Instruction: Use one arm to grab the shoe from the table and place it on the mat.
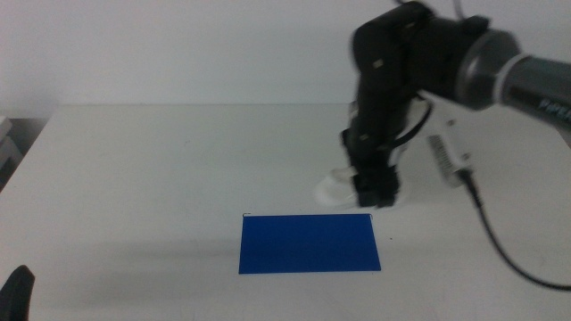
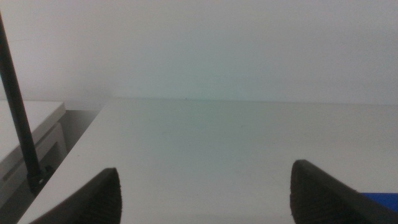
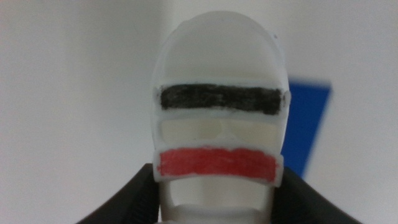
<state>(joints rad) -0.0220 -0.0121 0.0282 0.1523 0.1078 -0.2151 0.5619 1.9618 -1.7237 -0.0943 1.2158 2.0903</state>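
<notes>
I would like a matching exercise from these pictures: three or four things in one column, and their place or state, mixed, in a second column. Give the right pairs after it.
Things:
1. shoe
2. mat
3. right gripper
4. left gripper

Place or state:
A. open, waiting at the near left edge of the table
B. flat and bare, with nothing on it
C. between two dark jaws, just behind the mat
D. jaws closed on the sides of the shoe

Pairs: 1-C, 2-B, 3-D, 4-A
</notes>
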